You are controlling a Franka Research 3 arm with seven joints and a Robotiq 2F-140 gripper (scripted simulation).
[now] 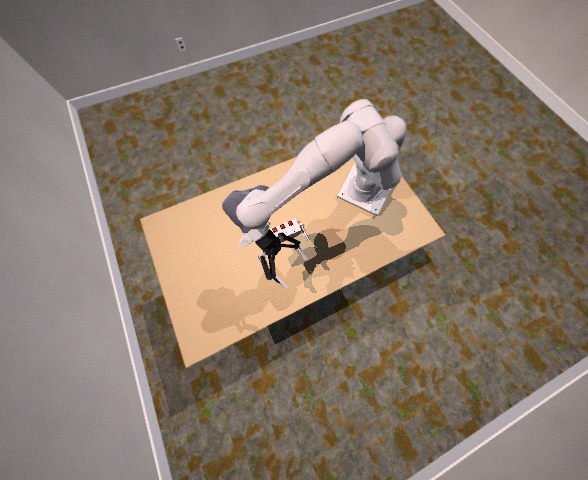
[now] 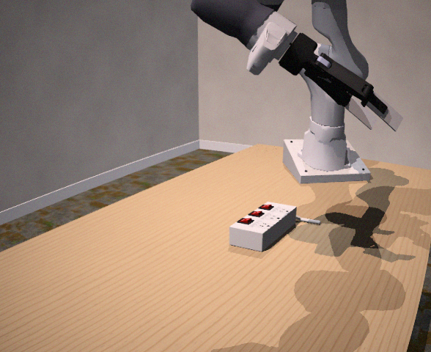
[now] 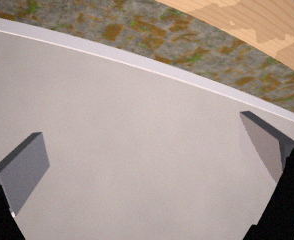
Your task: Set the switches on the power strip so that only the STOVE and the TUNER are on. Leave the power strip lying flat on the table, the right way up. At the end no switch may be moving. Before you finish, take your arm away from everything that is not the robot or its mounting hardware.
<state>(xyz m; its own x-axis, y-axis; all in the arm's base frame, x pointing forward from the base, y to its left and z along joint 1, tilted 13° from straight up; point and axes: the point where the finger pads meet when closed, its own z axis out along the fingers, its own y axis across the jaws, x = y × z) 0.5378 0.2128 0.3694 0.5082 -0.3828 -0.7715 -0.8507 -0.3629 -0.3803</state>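
Power strip (image 2: 263, 225) flat on desk (image 2: 132, 265), mid-desk, near arm base (image 2: 359, 176); three red switches (image 2: 255, 213) up top. Claw (image 2: 378, 117) spread wide, empty, tilted, well above strip's right.

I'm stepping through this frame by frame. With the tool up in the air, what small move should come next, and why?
Probably tip the tool downward and lower it toward the power strip. It hangs open and empty, high above the table, pointing off to the side; the wrist view shows only wall, floor and a corner of the table past the fingertips. The three red switches sit untouched on top, labels too small to read.
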